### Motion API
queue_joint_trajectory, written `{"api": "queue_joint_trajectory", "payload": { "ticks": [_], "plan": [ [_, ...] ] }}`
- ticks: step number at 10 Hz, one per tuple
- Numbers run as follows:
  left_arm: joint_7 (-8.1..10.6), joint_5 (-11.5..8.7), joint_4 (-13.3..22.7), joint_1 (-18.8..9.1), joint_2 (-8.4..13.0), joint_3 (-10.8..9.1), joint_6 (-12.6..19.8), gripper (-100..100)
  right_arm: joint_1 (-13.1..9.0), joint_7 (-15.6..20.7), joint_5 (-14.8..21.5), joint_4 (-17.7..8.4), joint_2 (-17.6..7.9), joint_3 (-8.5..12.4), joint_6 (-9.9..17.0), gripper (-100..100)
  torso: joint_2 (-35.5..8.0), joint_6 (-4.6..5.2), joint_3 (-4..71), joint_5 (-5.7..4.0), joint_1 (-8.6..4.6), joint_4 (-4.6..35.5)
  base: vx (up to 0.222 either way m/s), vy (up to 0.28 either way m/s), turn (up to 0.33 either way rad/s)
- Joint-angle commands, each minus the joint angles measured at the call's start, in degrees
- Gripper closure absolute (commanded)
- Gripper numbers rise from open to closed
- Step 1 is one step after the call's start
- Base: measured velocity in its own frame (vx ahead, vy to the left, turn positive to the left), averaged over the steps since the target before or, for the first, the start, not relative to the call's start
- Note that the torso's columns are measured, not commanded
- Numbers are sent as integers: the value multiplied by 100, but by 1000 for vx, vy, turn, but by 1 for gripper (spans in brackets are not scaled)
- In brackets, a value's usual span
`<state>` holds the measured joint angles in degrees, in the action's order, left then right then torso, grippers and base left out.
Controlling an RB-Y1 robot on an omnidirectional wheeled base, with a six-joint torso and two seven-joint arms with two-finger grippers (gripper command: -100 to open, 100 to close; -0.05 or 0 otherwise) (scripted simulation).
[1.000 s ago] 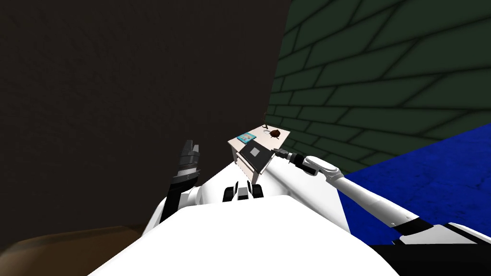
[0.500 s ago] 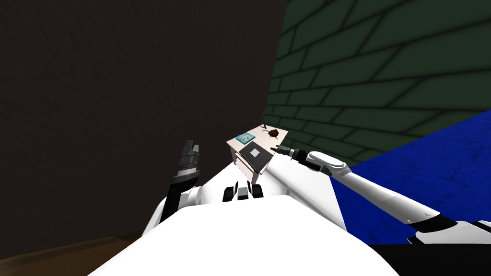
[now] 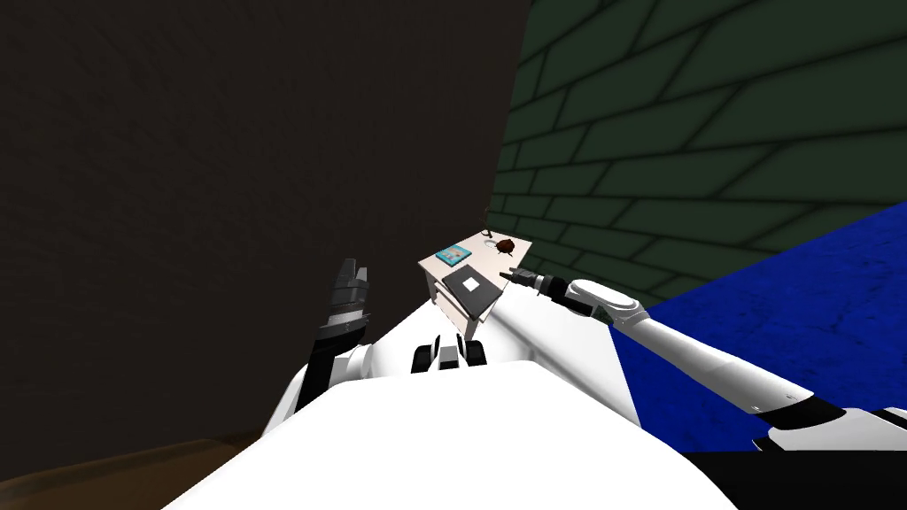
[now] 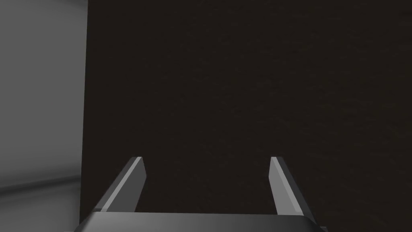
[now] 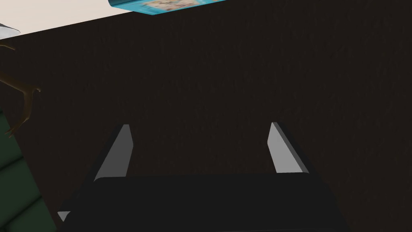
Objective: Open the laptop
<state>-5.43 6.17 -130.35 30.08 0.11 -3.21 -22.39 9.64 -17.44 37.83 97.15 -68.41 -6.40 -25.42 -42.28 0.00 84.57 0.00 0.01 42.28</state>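
The laptop (image 3: 470, 289) is a dark slab with a pale square on its lid, lying on the near part of a small cream-topped table (image 3: 485, 254). Whether the lid is raised I cannot tell. My right gripper (image 3: 508, 275) hovers just off the laptop's right edge. In the right wrist view this gripper (image 5: 199, 125) is open, with nothing between its fingers and a dark wall beyond. My left gripper (image 3: 351, 276) is raised at my left, away from the table, and in the left wrist view it (image 4: 206, 158) stands open and empty.
A teal book (image 3: 454, 254) (image 5: 161, 5) and a brown round object (image 3: 507, 246) lie on the far part of the table. A dark wall stands to the left, a green brick wall (image 3: 709, 159) to the right, with blue floor (image 3: 797, 310) below it.
My right arm has swung its elbow up and right, and the gripper has drawn slightly off the laptop's edge. The laptop's lid looks a little lower. The left arm has not moved.
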Motion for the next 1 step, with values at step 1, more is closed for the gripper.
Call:
{"api": "queue_joint_trajectory", "payload": {
  "ticks": [1],
  "plan": [
    [0, 0, 0, 0, 0, 0, 0, 0, 0, 0, 0, 0, 0, 0, 0, 0, 0, 0, 0, 0, 0, 0, 0, 0, 0]
  ]
}}
